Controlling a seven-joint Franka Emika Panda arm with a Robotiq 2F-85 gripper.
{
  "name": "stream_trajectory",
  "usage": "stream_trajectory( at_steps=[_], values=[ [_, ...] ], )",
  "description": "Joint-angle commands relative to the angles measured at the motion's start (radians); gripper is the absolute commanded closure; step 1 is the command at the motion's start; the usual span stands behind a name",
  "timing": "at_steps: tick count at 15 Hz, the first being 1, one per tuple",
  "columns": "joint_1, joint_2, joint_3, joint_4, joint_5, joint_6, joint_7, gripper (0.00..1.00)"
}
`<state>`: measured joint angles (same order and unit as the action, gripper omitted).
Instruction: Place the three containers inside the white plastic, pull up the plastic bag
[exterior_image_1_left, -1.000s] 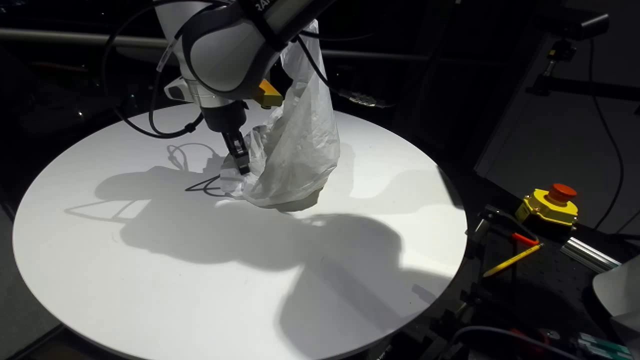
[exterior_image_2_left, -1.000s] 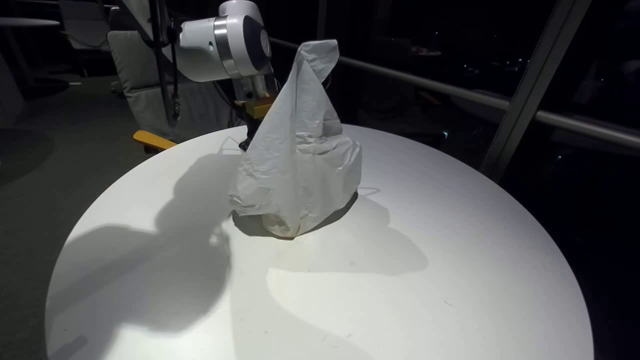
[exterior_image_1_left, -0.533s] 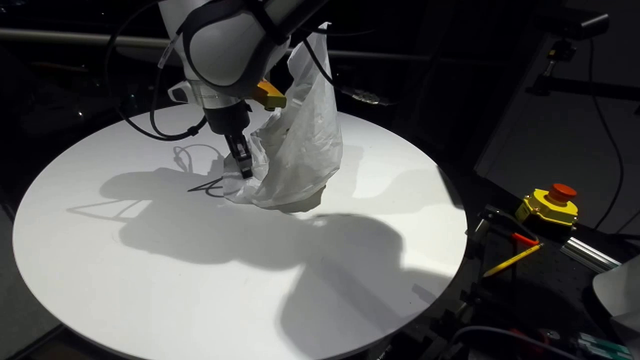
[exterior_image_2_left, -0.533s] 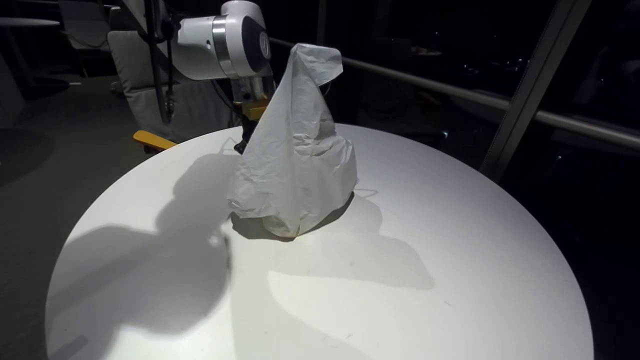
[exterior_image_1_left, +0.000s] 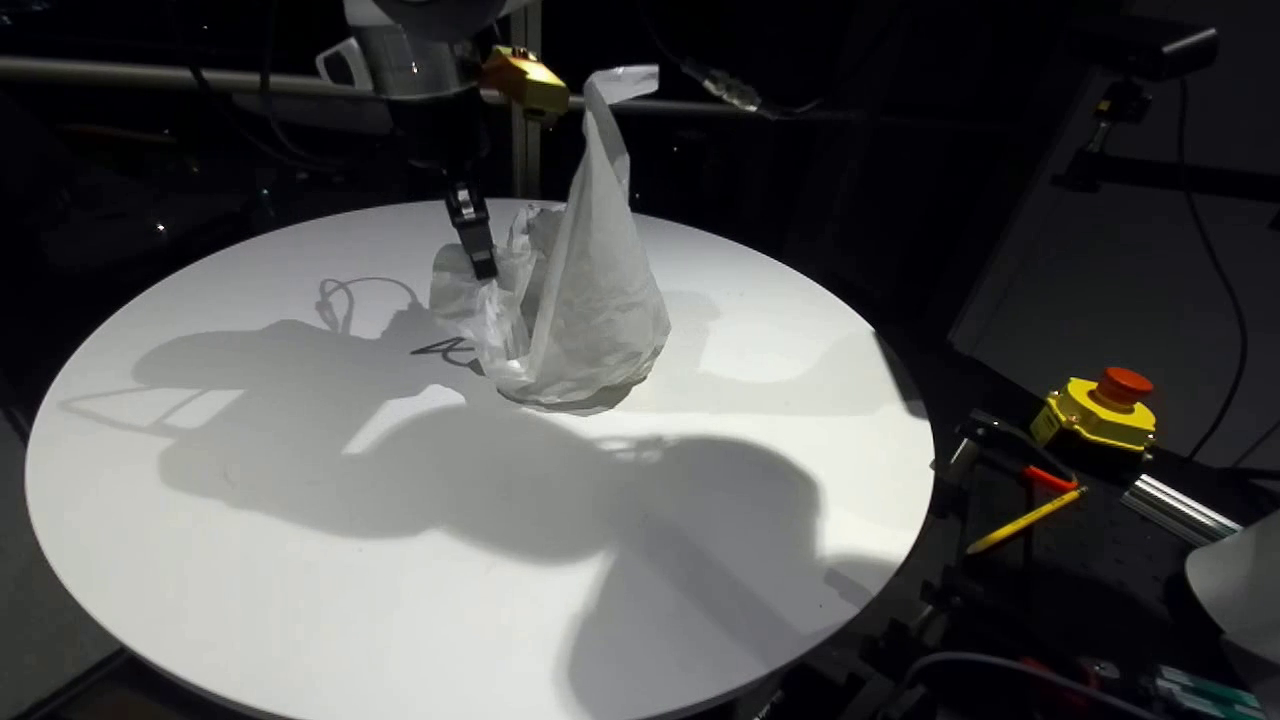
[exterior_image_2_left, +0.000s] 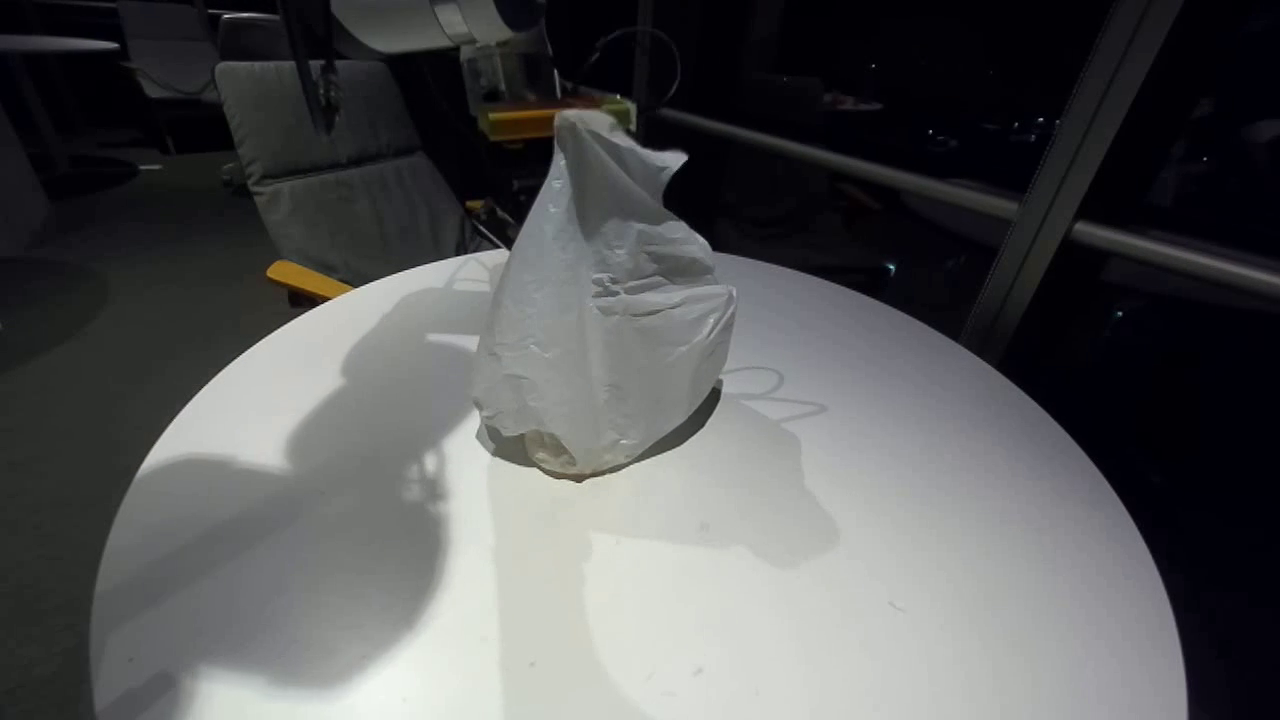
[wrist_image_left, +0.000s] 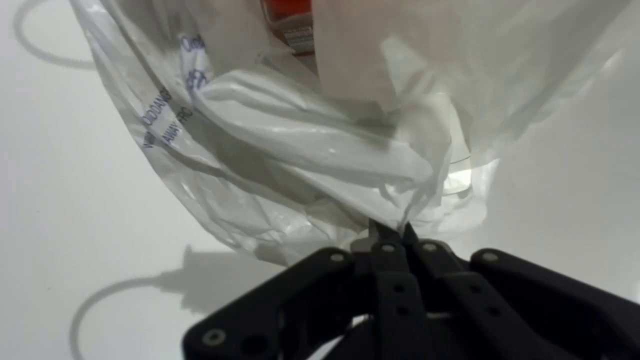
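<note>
The white plastic bag (exterior_image_1_left: 605, 310) stands on the round table, with a tall folded peak; it also shows in the other views (exterior_image_2_left: 610, 340) (wrist_image_left: 310, 135). My gripper (exterior_image_1_left: 484, 272) is shut on the bag's lower edge and holds it above the table. In the wrist view my fingertips (wrist_image_left: 404, 232) pinch a fold of the bag. Inside the bag I see a container with red and a label (wrist_image_left: 299, 39), and a white container (wrist_image_left: 457, 175) partly behind plastic. A brownish shape (exterior_image_2_left: 552, 452) shows through the bag's bottom. A third container cannot be made out clearly.
The round white table (exterior_image_1_left: 400, 600) carries the bag; its rim runs close behind the gripper. A yellow and red emergency button (exterior_image_1_left: 1100, 410) and a yellow pencil (exterior_image_1_left: 1025, 520) lie on a black side surface. A grey chair (exterior_image_2_left: 340, 170) stands beyond the table.
My gripper has risen well above its earlier height, pulling the held bag edge upward. The bag's near side is lifted and stretched, and its peak has shifted and folded at the tip.
</note>
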<state>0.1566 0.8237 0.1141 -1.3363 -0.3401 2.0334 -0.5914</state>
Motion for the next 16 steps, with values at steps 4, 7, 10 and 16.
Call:
stream_trajectory(
  at_steps=[4, 7, 10, 16],
  values=[
    [-0.008, -0.168, 0.012, -0.090, 0.006, -0.014, -0.003, 1.00],
    [-0.026, -0.229, 0.023, -0.152, 0.021, 0.015, -0.020, 1.00],
    [-0.036, -0.308, 0.035, -0.210, 0.049, 0.019, -0.005, 1.00],
    [-0.008, -0.515, 0.030, -0.273, 0.092, -0.113, 0.182, 0.60]
  ],
)
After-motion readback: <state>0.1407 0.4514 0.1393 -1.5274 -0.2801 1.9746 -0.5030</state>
